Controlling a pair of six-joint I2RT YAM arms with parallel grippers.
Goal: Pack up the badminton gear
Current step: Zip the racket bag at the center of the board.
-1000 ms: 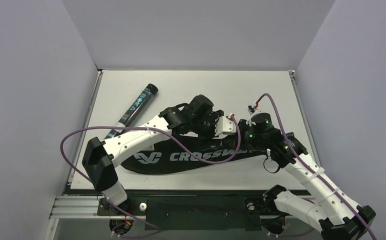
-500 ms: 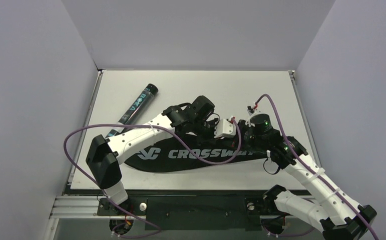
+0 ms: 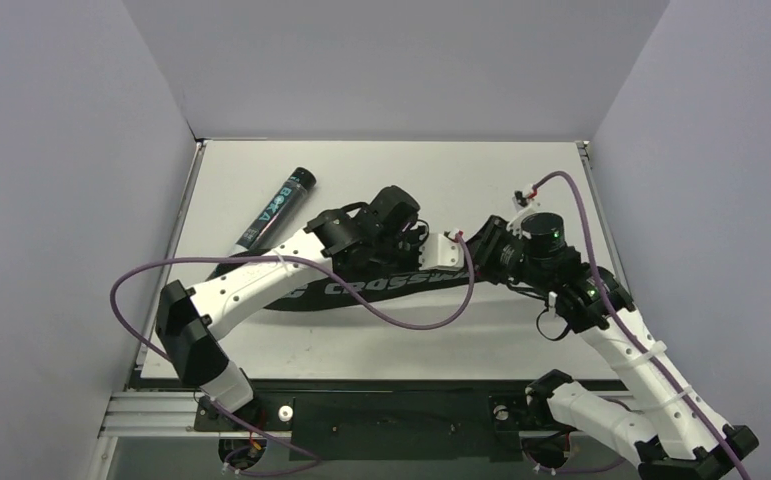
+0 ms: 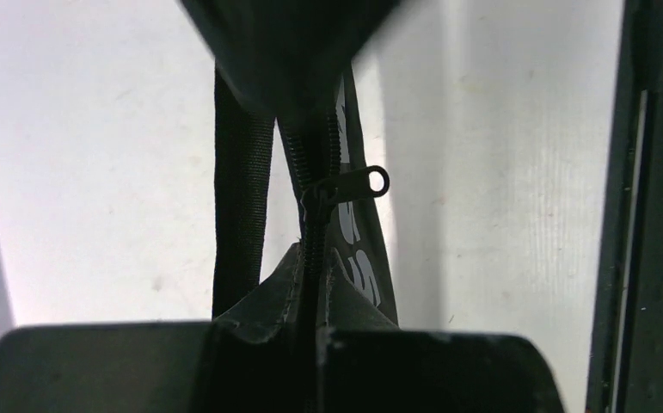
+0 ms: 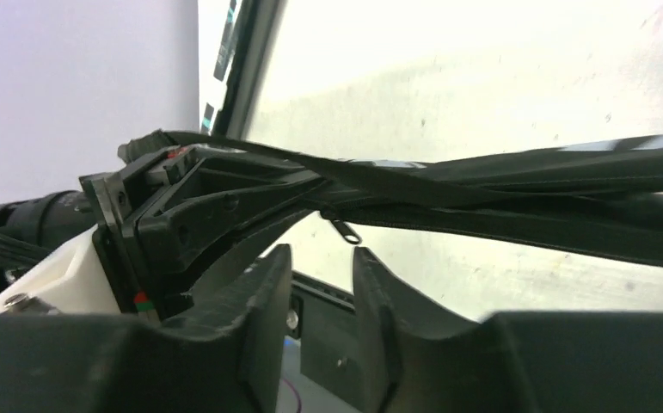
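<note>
From my seat, both arms reach in from the near edge and meet over the middle of the table. On the right wrist camera the right gripper has its two fingers apart with nothing between them; it sits just below the bag's zipper line and touches nothing that I can make out. The black bag, lettered CROSSWAY, lies across the middle of the table from left to right, with its right end between the two grippers. The left gripper is clamped on the bag's edge. On my left wrist view the zipper track runs straight into the closed jaws, and the zipper pull hangs off to the right a little further along. A black strap runs beside the zipper on its left. The gripped edge stands raised off the table. A purple cable loops off the left arm. Further back on the left, the long black teal-printed tube lies at a slant, its near end overlapped by the bag. I cannot see the rackets.
</note>
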